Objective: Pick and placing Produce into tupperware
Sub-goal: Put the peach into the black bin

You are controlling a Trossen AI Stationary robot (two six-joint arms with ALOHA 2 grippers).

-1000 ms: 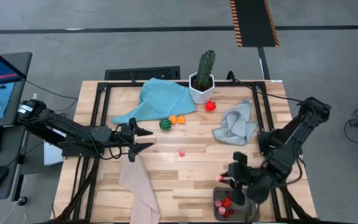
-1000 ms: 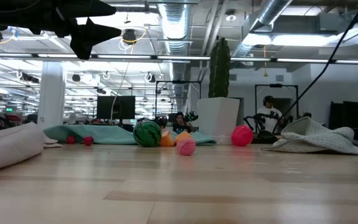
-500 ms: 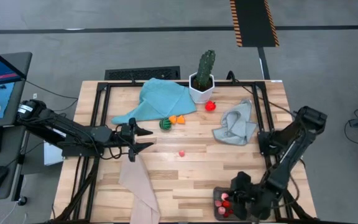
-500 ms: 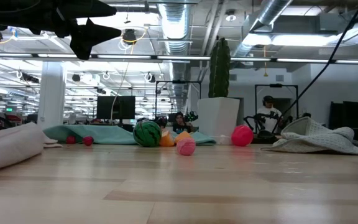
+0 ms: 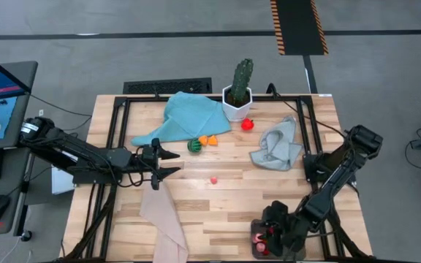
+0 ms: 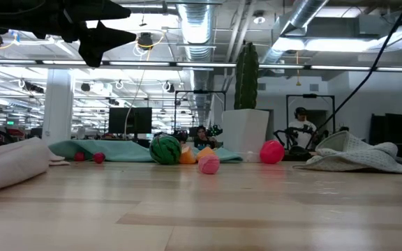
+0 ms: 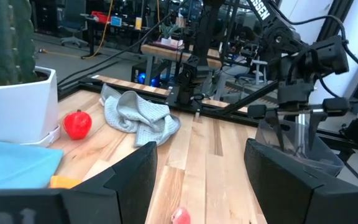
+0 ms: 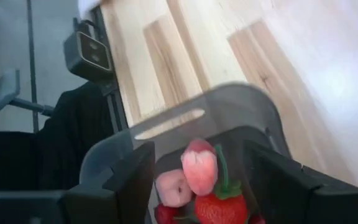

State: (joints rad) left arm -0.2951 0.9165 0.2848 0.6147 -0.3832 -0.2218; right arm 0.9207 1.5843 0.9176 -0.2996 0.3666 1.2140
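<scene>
The tupperware point(image 5: 259, 247), a clear greyish tub point(image 8: 166, 124), stands at the table's near right edge with red and pink produce inside. My right gripper point(image 5: 267, 232) hangs just over it, tilted down and open. A pink piece point(image 8: 199, 169) lies on a strawberry point(image 8: 215, 209) between its fingers and touches neither. Loose produce rests on the table: a green striped ball point(image 5: 194, 145), orange pieces point(image 5: 207, 140), a red piece point(image 5: 247, 124) and a pink piece point(image 5: 214, 180). My left gripper point(image 5: 170, 164) waits open above the table's left middle.
A cactus in a white pot point(image 5: 238, 93) stands at the far edge beside a teal cloth point(image 5: 188, 117). A grey cloth point(image 5: 278, 145) lies right of centre and a beige cloth point(image 5: 163, 219) hangs over the near left edge. Bare wood lies between them.
My right gripper has sunk toward the table's near edge, down onto the tupperware, tipping further downward. The pink piece seen at its fingertips a second ago now lies in the tub with the other produce.
</scene>
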